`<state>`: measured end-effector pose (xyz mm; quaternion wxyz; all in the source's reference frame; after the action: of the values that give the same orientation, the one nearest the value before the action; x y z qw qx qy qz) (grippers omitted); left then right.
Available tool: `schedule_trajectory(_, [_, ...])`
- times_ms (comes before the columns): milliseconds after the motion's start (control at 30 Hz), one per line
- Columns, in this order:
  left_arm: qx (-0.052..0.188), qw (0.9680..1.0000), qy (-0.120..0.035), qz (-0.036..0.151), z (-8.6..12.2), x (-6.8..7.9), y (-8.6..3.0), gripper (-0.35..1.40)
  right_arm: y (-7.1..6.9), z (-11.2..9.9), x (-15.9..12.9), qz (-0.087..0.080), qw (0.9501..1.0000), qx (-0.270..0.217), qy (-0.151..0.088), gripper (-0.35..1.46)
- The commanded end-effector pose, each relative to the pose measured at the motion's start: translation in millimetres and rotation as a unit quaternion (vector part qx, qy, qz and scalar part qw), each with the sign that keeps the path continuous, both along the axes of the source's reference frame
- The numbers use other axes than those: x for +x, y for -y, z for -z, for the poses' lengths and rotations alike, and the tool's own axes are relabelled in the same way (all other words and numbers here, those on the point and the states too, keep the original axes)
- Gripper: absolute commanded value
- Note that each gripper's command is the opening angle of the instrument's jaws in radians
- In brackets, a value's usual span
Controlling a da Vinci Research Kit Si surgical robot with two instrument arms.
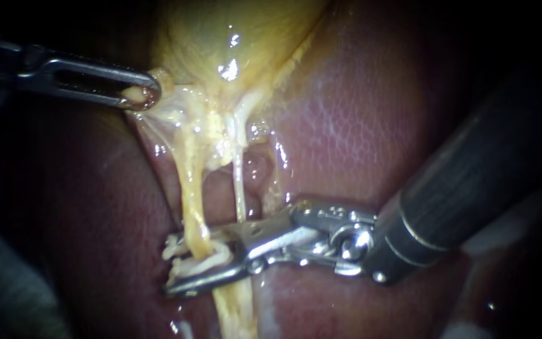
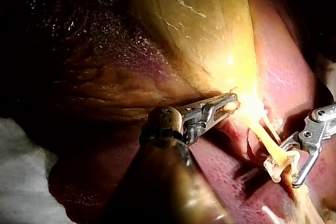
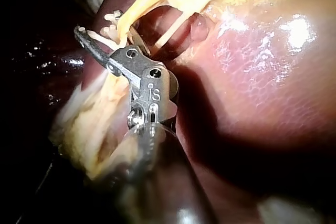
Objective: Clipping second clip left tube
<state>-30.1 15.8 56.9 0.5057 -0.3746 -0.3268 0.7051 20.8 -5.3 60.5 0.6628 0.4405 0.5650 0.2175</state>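
At upper left, your left instrument [image 1: 140, 95] is clamped on the gallbladder [image 1: 221, 37] edge. At lower centre, your right instrument [image 1: 173, 266] holds a still-open white clip [image 1: 197, 263] around the left tube [image 1: 191, 188].

1. Left instrument [image 1: 140, 94]: dark shaft; slim silver jaws, one with a long slot.
2. Right instrument [image 1: 180, 267]: black ribbed shaft with thin pale rings; silver hinged wrist with round pins; slender grey jaws.

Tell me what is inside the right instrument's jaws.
A white clip sits in the right instrument's jaws, around the left tube. The tube covers the clip's middle, but its legs can be seen still apart.
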Motion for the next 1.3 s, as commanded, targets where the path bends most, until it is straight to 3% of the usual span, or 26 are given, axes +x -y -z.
schedule_trajectory(33, [0.0, 1.0, 0.0, 0.0, 0.0, 0.0, 0.0, -0.35, -0.1, 0.2, 0.0, 0.001, 1.0, 0.001, -0.003, 0.46])
schedule_trajectory(300, [0.0, 1.0, 0.0, 0.0, 0.0, 0.0, 0.0, -0.35, -0.4, 1.1, 0.0, 0.015, 0.9997, 0.018, -0.007, 0.37])
schedule_trajectory(900, [0.0, 1.0, 0.0, 0.0, 0.0, 0.0, 0.0, -0.35, -0.5, 1.5, -1.2, 0.018, 0.999, 0.041, 0.0, -0.35])
schedule_trajectory(1067, [0.0, 1.0, 0.0, 0.0, 0.0, 0.0, 0.0, -0.35, -0.5, 1.4, -1.5, 0.019, 0.9961, 0.085, 0.016, -0.35])
schedule_trajectory(1300, [0.0, 1.0, 0.0, 0.0, 0.0, 0.0, 0.0, -0.35, -0.1, 1.1, -1.7, 0.021, 0.9962, 0.083, 0.016, -0.35])
